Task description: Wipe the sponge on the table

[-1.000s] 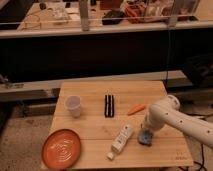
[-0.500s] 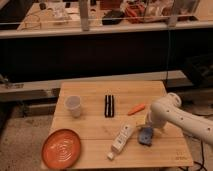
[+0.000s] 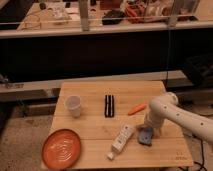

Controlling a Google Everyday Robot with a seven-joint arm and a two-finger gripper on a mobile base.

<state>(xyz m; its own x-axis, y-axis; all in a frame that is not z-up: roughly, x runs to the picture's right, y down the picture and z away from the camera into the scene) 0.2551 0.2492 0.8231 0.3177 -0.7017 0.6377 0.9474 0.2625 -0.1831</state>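
hand point(image 3: 150, 128) edged left | at sponge point(image 3: 145, 136), grip cannot tell | table point(image 3: 95, 127) right edge near

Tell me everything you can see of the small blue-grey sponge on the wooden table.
The small blue-grey rectangular sponge looks soft and lies flat on the light-wood slatted table, toward its near right corner. The white arm's gripper sits at its far edge, partly covering it. A long white remote-like bar lies close beside it, picture-left; whether they touch is unclear.
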